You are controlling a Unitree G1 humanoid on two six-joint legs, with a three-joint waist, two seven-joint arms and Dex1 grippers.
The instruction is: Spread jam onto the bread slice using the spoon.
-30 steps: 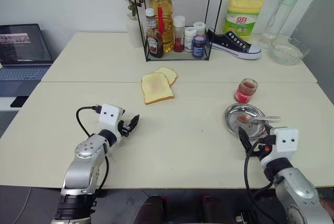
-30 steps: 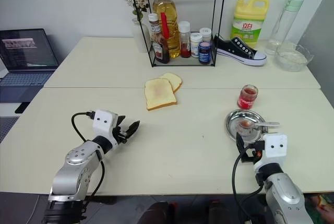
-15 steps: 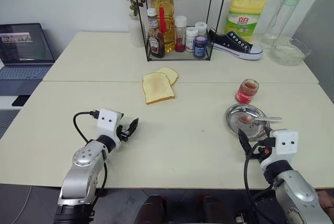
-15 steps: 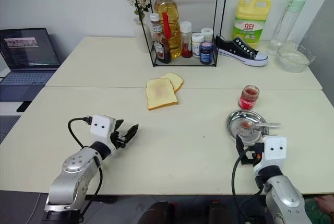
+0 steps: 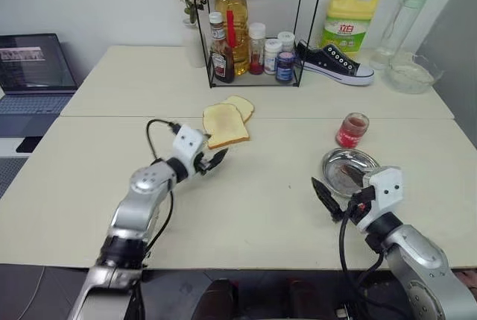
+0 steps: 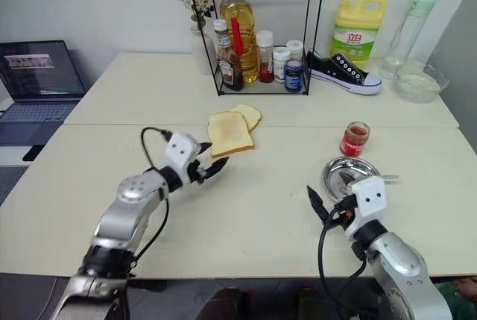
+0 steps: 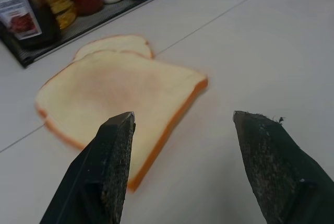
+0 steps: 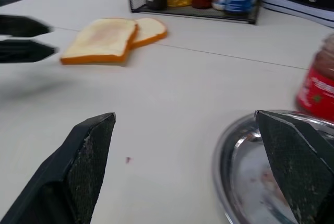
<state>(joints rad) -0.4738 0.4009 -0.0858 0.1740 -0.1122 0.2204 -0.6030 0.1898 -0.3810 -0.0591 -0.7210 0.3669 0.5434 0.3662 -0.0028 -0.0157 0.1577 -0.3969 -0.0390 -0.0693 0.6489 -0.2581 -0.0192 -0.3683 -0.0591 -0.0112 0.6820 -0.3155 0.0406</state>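
A: What is completed?

B: Little, it is judged. The bread slice [image 5: 223, 126] in front of the rack [image 5: 253, 25] is approached by the left gripper [image 5: 216, 161], jaws spread, empty.

A: And remaining?

B: The spoon [image 6: 376, 178] is left on the dish [image 5: 339, 167], right of the slice, beside the right gripper [image 5: 322, 193], jaws spread; jam is unspread.

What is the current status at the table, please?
Both pincers open, empty. Left pincer beside bread slice. Right pincer by steel dish. Nothing between.
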